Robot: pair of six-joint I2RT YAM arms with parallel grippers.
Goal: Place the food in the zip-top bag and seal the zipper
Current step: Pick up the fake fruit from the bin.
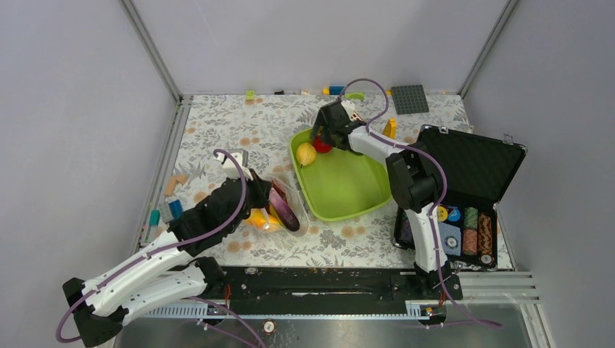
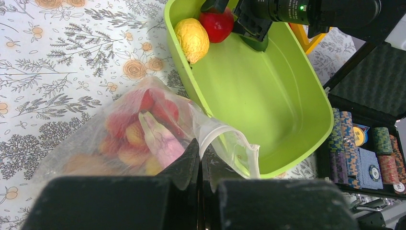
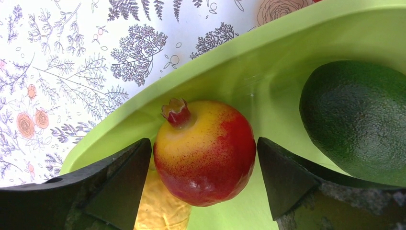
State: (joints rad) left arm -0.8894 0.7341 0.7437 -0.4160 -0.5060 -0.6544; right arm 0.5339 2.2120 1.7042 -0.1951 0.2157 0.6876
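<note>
My left gripper (image 2: 201,154) is shut on the mouth edge of the zip-top bag (image 2: 95,143), beside the zipper (image 2: 216,130). The bag lies left of the lime-green tray (image 1: 341,206). Inside it is food, including a purple eggplant (image 1: 286,212) and red and yellow pieces (image 2: 143,120). At the tray's far corner my right gripper (image 3: 205,143) stands open around a red-and-yellow round toy fruit (image 3: 206,151). A thin gap shows at each finger. A yellow lemon (image 3: 158,211) lies just beside that fruit, and a dark green avocado (image 3: 356,120) sits to its right.
An open black case of poker chips (image 1: 464,225) stands right of the tray. Building blocks (image 1: 336,90) and a dark grey baseplate (image 1: 410,99) lie along the back edge. More blocks (image 1: 174,185) lie at the left edge. A yellow piece (image 1: 390,128) stands behind the tray.
</note>
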